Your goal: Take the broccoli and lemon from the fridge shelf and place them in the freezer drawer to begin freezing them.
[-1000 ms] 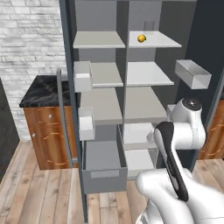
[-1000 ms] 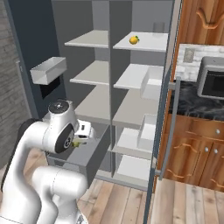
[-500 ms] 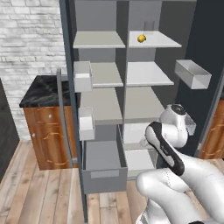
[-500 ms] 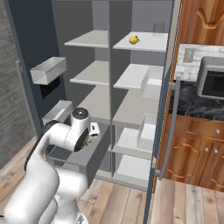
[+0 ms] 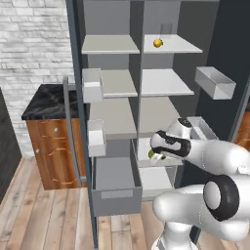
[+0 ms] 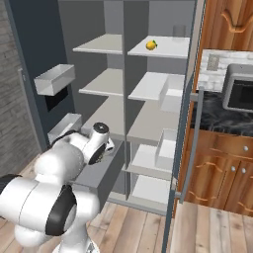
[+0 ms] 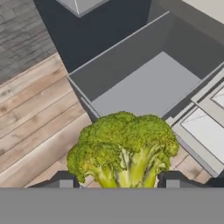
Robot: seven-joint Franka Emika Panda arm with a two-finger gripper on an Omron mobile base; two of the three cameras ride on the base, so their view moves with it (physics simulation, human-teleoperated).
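While our two-finger gripper clamps the lumpy green broccoli between its dark tips, we see it beside the open deep grey freezer drawer; the small orange-yellow lemon sits on the top right shelf; fingertips mostly cut off.

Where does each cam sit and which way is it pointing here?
Left base view: behind-left of the arm, facing the open fridge; white arm rises lower right, small green lumpy broccoli at its hand.
Right base view: behind-right, same fridge; arm lower left, round orange-yellow lemon on the top shelf.
Hand view: on the hand, looking down into the deep grey freezer drawer; dark fingers flank the broccoli.
Shared: all three show the drawer; both base views show the lemon.
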